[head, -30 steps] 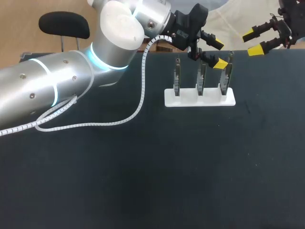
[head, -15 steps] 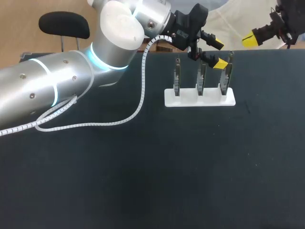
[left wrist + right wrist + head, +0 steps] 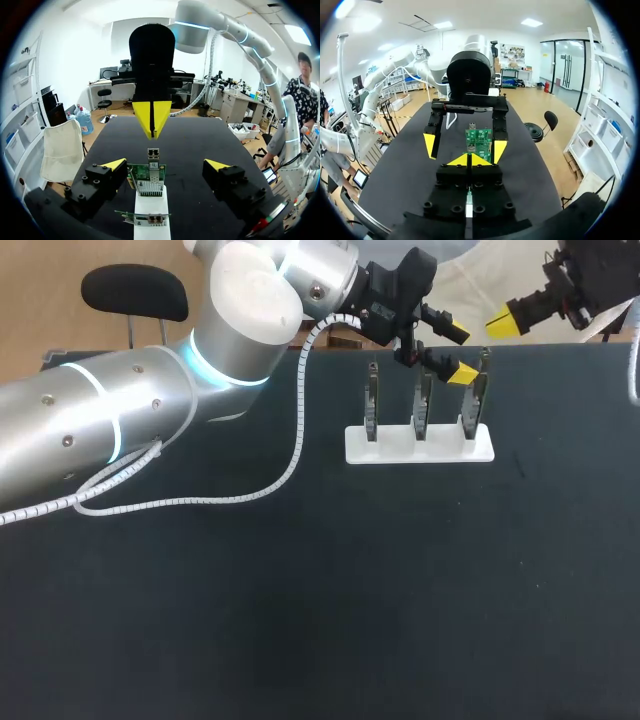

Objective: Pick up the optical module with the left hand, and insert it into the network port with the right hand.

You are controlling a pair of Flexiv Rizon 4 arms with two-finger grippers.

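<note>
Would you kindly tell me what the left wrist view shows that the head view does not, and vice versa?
Only the left wrist view: the green circuit board face-on, ahead of the open left gripper, and the right gripper with yellow tips pressed together. Only the head view: the left arm and its white cable. Both: the white holder, both grippers and the dark table.

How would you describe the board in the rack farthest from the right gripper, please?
On the dark table, find the white rack near the far edge, holding three upright boards. Yours is the end board at the view's left; the left gripper has a yellow fingertip showing between the other two.
</note>
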